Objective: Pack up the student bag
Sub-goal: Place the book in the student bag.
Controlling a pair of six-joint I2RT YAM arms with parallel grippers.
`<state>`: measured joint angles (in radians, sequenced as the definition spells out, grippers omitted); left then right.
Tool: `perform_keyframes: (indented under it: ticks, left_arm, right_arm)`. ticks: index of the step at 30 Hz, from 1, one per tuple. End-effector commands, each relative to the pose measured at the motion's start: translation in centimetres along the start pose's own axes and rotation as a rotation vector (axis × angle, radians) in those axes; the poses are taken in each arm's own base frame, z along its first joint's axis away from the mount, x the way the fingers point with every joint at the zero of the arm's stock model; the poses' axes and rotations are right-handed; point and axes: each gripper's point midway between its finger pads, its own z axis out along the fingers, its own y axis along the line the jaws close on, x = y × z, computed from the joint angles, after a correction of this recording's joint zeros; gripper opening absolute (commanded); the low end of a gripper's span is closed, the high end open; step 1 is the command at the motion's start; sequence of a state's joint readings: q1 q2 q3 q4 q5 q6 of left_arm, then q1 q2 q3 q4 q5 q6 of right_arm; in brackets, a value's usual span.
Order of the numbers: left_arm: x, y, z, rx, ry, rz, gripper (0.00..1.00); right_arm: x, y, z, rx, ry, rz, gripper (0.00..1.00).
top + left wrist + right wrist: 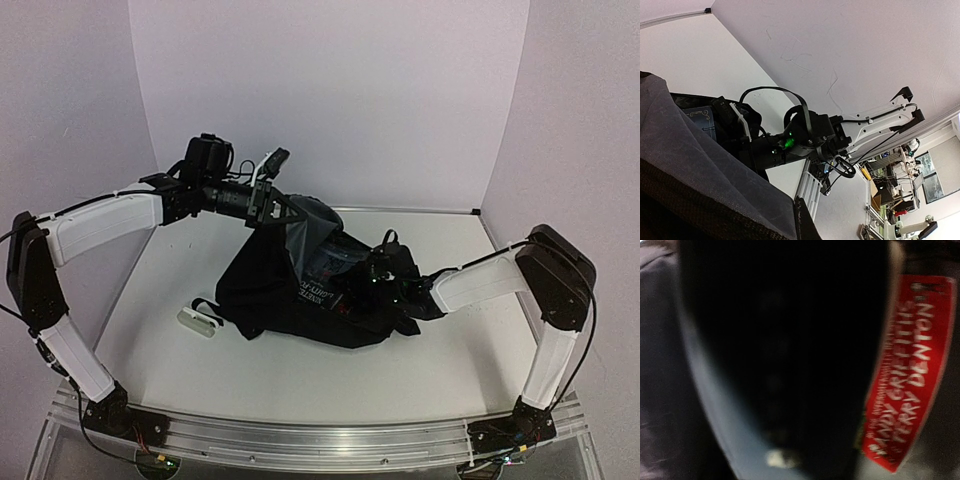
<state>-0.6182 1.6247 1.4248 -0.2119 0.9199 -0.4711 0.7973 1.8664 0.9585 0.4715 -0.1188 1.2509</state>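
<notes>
The large black soft fabric student bag (262,300) slumps mid-way across the white table (460,350), its mouth facing right. The left gripper (290,213) is clamped on the bag's upper rim, holding it raised. The right gripper (378,283) sits inside the mouth against a dark book with a red label (912,370); whether it grips anything cannot be told. 1 small white oblong object (196,319) lies just beside the bag's left edge.

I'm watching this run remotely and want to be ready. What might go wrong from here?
The left gripper holds the student bag open by one pinch of fabric. If that slips, the fabric could fall onto the right gripper reaching inside. The book with the red label sits at the mouth and may snag there.
</notes>
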Motion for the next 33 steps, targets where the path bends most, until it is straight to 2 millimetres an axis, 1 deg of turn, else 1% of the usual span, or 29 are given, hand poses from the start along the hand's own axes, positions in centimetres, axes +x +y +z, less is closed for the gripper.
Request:
perform_keyframes:
  ticks: [1,5,7,8,10,13,15,16,18,20,21,23,25,27,29,32,33]
  left_arm:
    - [-2.4,-5.4,-2.5,0.072,-0.085,0.176,0.0]
    - [-2.2,-5.3,-2.5,0.07,-0.083,0.174,0.0]
    - [-2.1,-5.1,-2.4,0.068,-0.077,0.166,0.0]
    - [-2.0,-5.0,-2.3,0.067,-0.075,0.164,0.0]
    - [-1.9,-4.7,-2.2,0.067,-0.07,0.153,0.0]
    - [-1.8,-4.6,-2.2,0.067,-0.069,0.147,0.0]
    - [-1.7,-4.5,-2.2,0.06,-0.072,0.146,0.0]
    - [-1.6,-4.4,-2.2,0.057,-0.073,0.146,0.0]
    - [-1.5,-4.2,-2.2,0.047,-0.073,0.141,0.0]
    - [-1.7,-3.6,-2.1,0.02,-0.078,0.137,0.0]
    - [-1.7,-3.2,-2.0,-0.002,-0.078,0.142,0.0]
    - [-1.4,-2.2,-1.6,-0.061,-0.056,0.136,0.0]
    - [-0.9,-1.6,-0.8,-0.106,-0.03,0.151,0.0]
    - [-0.1,-1.5,0.3,-0.129,0.003,0.17,0.0]
    - [0.7,-1.3,1.8,-0.159,0.041,0.188,0.0]
    - [2.5,-1.9,4.6,-0.169,0.106,0.229,0.01]
    - [2.9,-2.2,5.6,-0.16,0.12,0.237,0.04]
  right_arm:
    - [-1.8,1.4,0.5,0.013,-0.081,-0.041,0.0]
    - [-1.6,2.0,1.9,0.004,-0.067,-0.045,0.0]
    - [-1.3,2.7,2.9,-0.009,-0.051,-0.058,0.03]
    - [-1.2,3.3,3.3,-0.021,-0.046,-0.066,0.04]
    - [-1.0,3.8,4.2,-0.027,-0.036,-0.082,0.06]
    - [-1.2,4.5,4.4,-0.031,-0.046,-0.111,0.14]
    - [-1.8,4.8,3.6,-0.017,-0.067,-0.133,0.23]
    - [-2.1,5.0,3.1,-0.008,-0.082,-0.15,0.3]
    - [-2.7,5.2,1.8,0.01,-0.105,-0.184,0.42]
    - [-3.7,5.7,-0.3,0.032,-0.15,-0.218,0.52]
    - [-4.0,5.6,-1.3,0.049,-0.166,-0.24,0.58]
    - [-5.1,6.0,-4.2,0.077,-0.222,-0.271,0.68]
    - [-6.2,5.8,-7.0,0.12,-0.276,-0.3,0.78]
    - [-7.5,5.0,-9.7,0.174,-0.336,-0.322,0.84]
    - [-8.9,3.7,-12.1,0.236,-0.379,-0.339,0.9]
    - [-11.1,2.6,-15.6,0.283,-0.455,-0.336,0.95]
    - [-11.7,2.1,-16.3,0.298,-0.472,-0.334,0.96]
